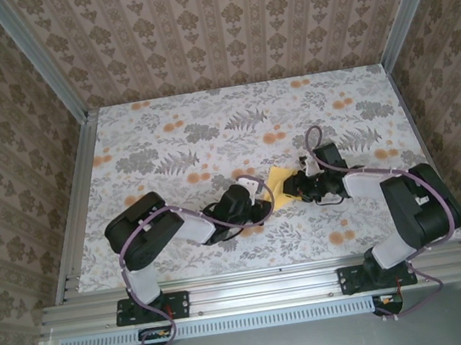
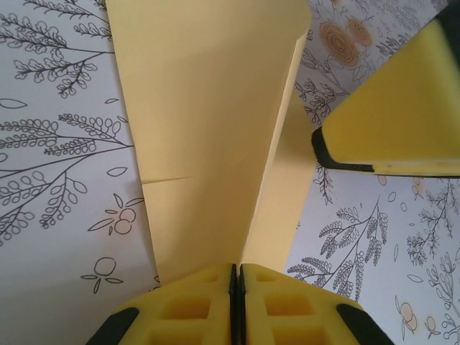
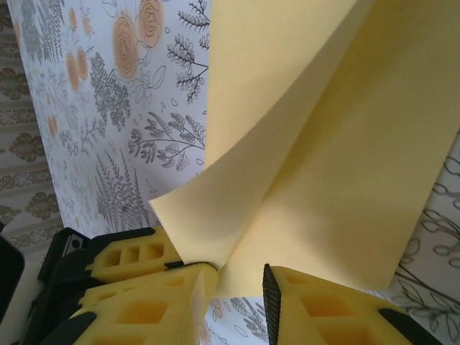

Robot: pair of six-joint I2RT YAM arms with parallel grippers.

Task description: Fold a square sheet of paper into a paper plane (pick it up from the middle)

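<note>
I read the left gripper (image 2: 236, 273) as clenched on one end of the yellow sheet of paper (image 2: 208, 129), which sits creased lengthwise at mid-table between both arms, over the floral tablecloth (image 2: 57, 215). The right gripper (image 3: 241, 280) is released, its jaws apart astride the sheet's fold.

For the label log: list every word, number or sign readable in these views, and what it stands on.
None can be read.
The folded yellow paper is blank.
The table cover bears only flower and fern prints.
The wallpaper bears only a repeating ornament.
Any marks on the arm bases are too small to read.
</note>
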